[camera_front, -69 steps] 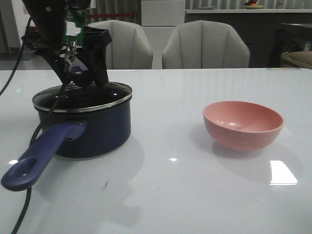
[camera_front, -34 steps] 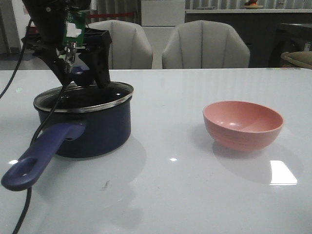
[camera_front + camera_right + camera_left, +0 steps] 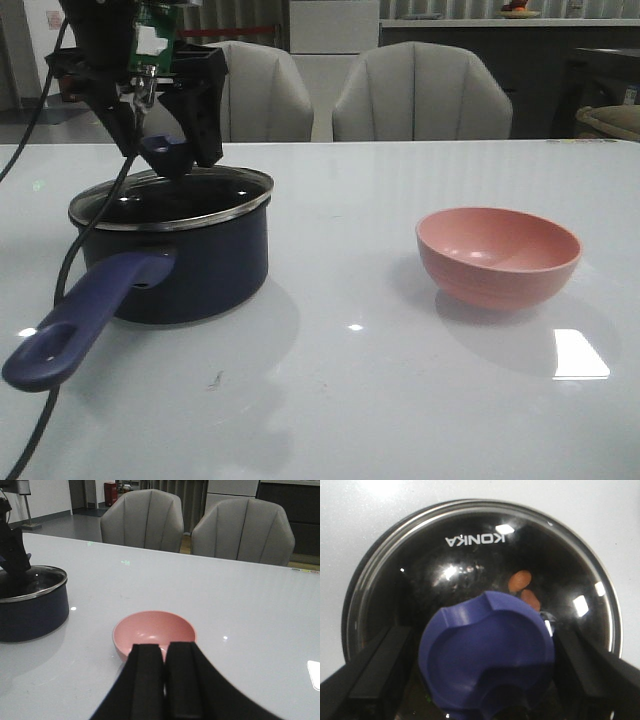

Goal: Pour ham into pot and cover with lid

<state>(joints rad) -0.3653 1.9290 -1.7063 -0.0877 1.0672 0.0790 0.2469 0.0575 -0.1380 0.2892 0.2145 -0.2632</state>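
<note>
- The round glass lid with the shiny steel rim (image 3: 170, 197) sat flat on the dark navy saucepan (image 3: 172, 250) near the left edge of the white table (image 3: 350, 380). The pan's long purple-blue handle (image 3: 85, 320) ran out toward the front-left corner.
- The ham, a couple of small orange-pink bits (image 3: 524, 587), showed through the glass in the left wrist view, lying on the pan's black bottom. So I'd say the pouring was done and the cover was on.
- The relation that mattered: the lid's dark blue flared knob (image 3: 487, 652) was straight below the left gripper (image 3: 165, 125), between its two black fingers (image 3: 380, 672). In the wrist view there was a visible gap on each side of the knob, so the jaws looked spread and not gripping it.
- From the front view, the fingertips were about level with the knob, the gripper pointing down. My read is it had let go, and the only sensible way out was straight up, since a sideways move could clip the knob and drag the lid.
- The left arm was plainly the nearer one, hanging right over the pan.
- The right gripper (image 3: 162, 680) was well apart from the pan, toward the right side of the table, fingers pressed together and empty, looking down over the empty pink round bowl (image 3: 498, 255).
</note>
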